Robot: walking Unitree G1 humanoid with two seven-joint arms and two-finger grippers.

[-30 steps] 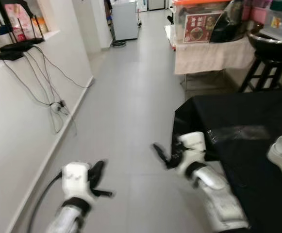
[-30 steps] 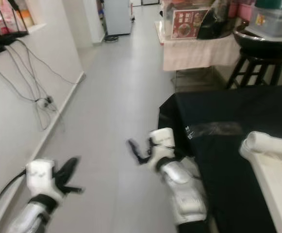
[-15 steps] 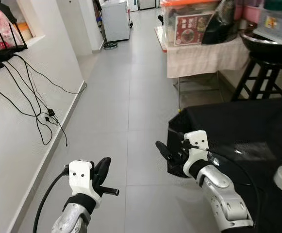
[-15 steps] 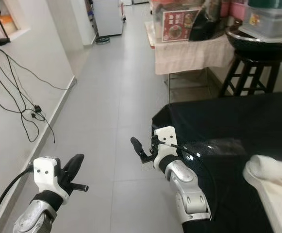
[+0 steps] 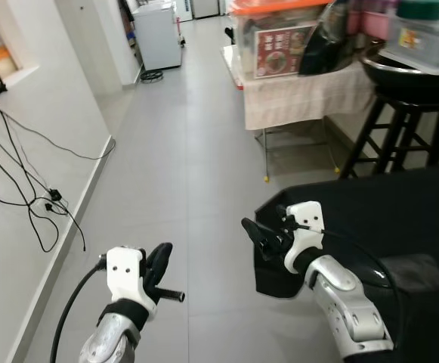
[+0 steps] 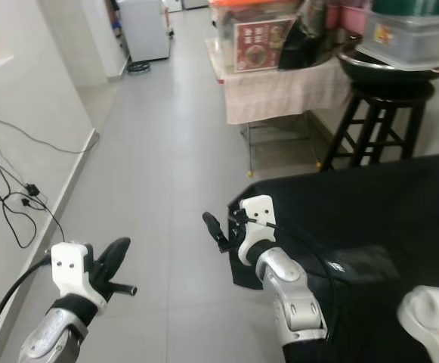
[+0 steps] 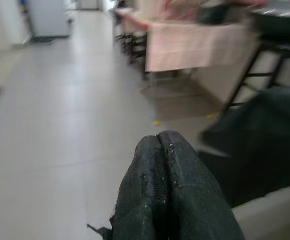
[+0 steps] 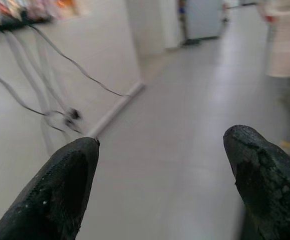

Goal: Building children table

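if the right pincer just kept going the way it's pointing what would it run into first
Probably nothing nearby: the open right pincer points across bare grey floor toward the white wall with dangling cables. Depth is unclear.

black stool (image 5: 400, 113) beside cloth-covered table (image 5: 302, 94), loose cables (image 5: 23, 189) along left wall

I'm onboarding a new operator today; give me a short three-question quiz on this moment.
1. True or false: the left end effector has its fingers pressed together, holding nothing.
2. The right end effector is: A) shut on a cable, B) open and empty, C) resting on the stool.
3. Fill in: the black stool stands beside a table with a ____ cloth.

Key: 1 true; 2 B; 3 pale pink.
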